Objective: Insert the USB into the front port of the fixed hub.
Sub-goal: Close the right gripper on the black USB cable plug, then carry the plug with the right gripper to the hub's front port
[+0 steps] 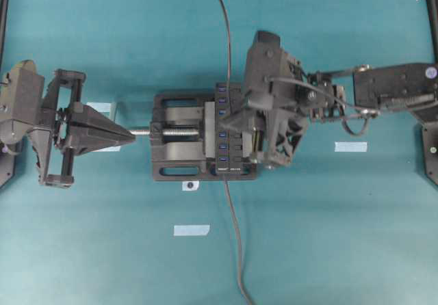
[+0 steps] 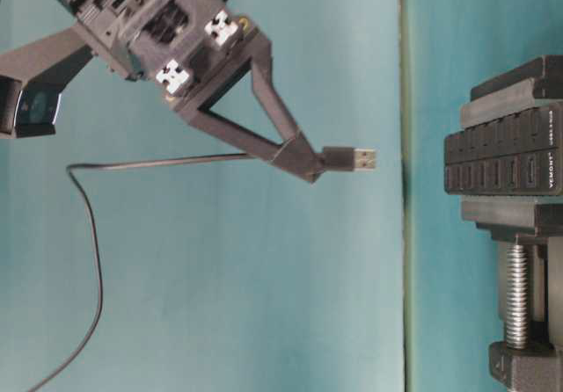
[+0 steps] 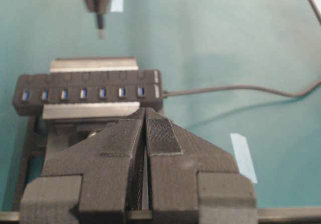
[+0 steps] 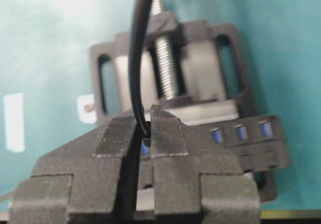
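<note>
The USB (image 2: 350,158), a small dark rectangular plug with a silvery metal tip, is ending a long thin dark-grey cable (image 2: 158,163). In the table-level view it is sitting in the air, well apart from the hub, its long axis lying level across the picture and its metal tip pointing right, toward the hub's face. The cable is trailing off to the left and then curving down.

The right end effector (image 2: 310,165), a black printed wedge-shaped pair of fingers, is pinched tight on the plug's dark body, with the metal tip sticking out past the fingertips. In the right wrist view the cable is running up from between the closed fingers.

The fixed hub (image 3: 88,93), a long narrow black bar with a row of blue slots, is sitting clamped in a larger black vise (image 1: 179,154) with a silver screw on the teal tabletop (image 1: 328,236). The front port (image 1: 221,87) is the end slot at the near end of the row in the overhead view, by the white lettering.

The left end effector (image 1: 129,135) is sitting to the left of the vise, its fingers pressed together on nothing.
</note>
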`<act>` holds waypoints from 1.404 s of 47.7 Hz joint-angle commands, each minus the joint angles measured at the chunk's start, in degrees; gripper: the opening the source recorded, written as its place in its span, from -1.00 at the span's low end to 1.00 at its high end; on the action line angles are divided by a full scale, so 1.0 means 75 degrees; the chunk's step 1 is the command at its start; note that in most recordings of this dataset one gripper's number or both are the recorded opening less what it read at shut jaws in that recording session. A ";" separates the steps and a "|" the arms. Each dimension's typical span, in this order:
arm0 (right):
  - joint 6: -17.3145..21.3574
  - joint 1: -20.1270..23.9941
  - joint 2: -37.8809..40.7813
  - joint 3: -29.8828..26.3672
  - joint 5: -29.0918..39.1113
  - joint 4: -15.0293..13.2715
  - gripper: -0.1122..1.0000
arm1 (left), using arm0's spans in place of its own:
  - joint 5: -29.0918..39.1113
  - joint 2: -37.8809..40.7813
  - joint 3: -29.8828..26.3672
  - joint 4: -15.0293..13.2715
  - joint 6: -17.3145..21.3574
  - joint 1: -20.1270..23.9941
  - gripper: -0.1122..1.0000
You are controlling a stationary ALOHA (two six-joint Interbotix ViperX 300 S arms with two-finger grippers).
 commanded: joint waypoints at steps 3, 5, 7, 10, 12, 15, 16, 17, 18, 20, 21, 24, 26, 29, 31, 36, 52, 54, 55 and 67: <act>0.0117 0.0141 -0.0152 -0.0082 -0.0141 0.0012 -0.78 | -0.0047 -0.0035 -0.0152 0.0012 -0.0012 0.0000 -0.80; 0.0117 0.0164 -0.0117 -0.0070 -0.0176 0.0012 -0.78 | -0.0047 -0.0035 -0.0164 0.0012 -0.0012 0.0000 -0.80; 0.0117 0.0188 -0.0094 -0.0070 -0.0211 0.0012 -0.78 | -0.0047 -0.0035 -0.0176 0.0012 -0.0012 0.0000 -0.80; 0.0117 0.0223 -0.0035 -0.0070 -0.0258 0.0012 -0.78 | -0.0047 -0.0035 -0.0176 0.0012 -0.0012 0.0000 -0.80; 0.0117 0.0258 -0.0023 -0.0070 -0.0305 0.0012 -0.78 | -0.0047 -0.0035 -0.0176 0.0012 -0.0012 0.0000 -0.80; 0.0129 0.0281 0.0012 -0.0070 -0.0398 0.0012 -0.78 | -0.0047 -0.0035 -0.0187 0.0012 0.0000 0.0000 -0.80; 0.0129 0.0305 0.0012 -0.0070 -0.0422 0.0012 -0.78 | -0.0047 -0.0035 -0.0187 0.0012 0.0000 0.0000 -0.80; 0.0129 0.0305 0.0023 -0.0070 -0.0445 0.0012 -0.78 | -0.0047 -0.0035 -0.0187 0.0012 0.0000 0.0000 -0.80; 0.0117 0.0316 0.0035 -0.0059 -0.0445 0.0012 -0.78 | -0.0047 -0.0035 -0.0187 0.0012 0.0000 -0.0012 -0.80; 0.0117 0.0316 0.0070 -0.0059 -0.0457 0.0012 -0.78 | -0.0047 -0.0035 -0.0187 0.0012 0.0000 -0.0012 -0.80; 0.0117 0.0316 0.0082 -0.0059 -0.0445 0.0012 -0.78 | -0.0047 -0.0035 -0.0176 0.0012 0.0000 0.0000 -0.80; 0.0117 0.0305 0.0152 -0.0012 -0.0457 -0.0023 -0.78 | -0.0059 -0.0035 -0.0164 0.0012 0.0000 0.0000 -0.80; 0.0117 0.0293 0.0234 0.0023 -0.0480 -0.0023 -0.78 | -0.0047 -0.0035 -0.0152 0.0012 -0.0012 0.0000 -0.80; 0.0117 0.0293 0.0328 0.0035 -0.0504 -0.0023 -0.78 | -0.0047 -0.0035 -0.0141 0.0012 -0.0012 -0.0012 -0.80; 0.0117 0.0305 0.0387 0.0035 -0.0527 -0.0023 -0.78 | -0.0047 -0.0035 -0.0152 0.0012 -0.0023 -0.0012 -0.80; 0.0117 0.0316 0.0504 0.0035 -0.0621 -0.0023 -0.78 | -0.0047 -0.0035 -0.0164 0.0012 -0.0023 -0.0012 -0.80; 0.0117 0.0293 0.0832 0.0047 -0.0844 -0.0023 -0.78 | -0.0047 -0.0012 -0.0141 0.0012 -0.0023 -0.0012 -0.80; 0.0117 0.0293 0.0855 0.0047 -0.0867 -0.0023 -0.78 | -0.0047 -0.0012 -0.0141 0.0023 -0.0023 -0.0012 -0.80; 0.0117 0.0293 0.0879 0.0059 -0.0879 -0.0023 -0.78 | -0.0047 0.0000 -0.0141 0.0023 -0.0023 -0.0012 -0.80; 0.0105 0.0352 0.1055 0.0059 -0.0973 -0.0023 -0.78 | -0.0047 0.0000 -0.0141 0.0012 -0.0035 -0.0012 -0.80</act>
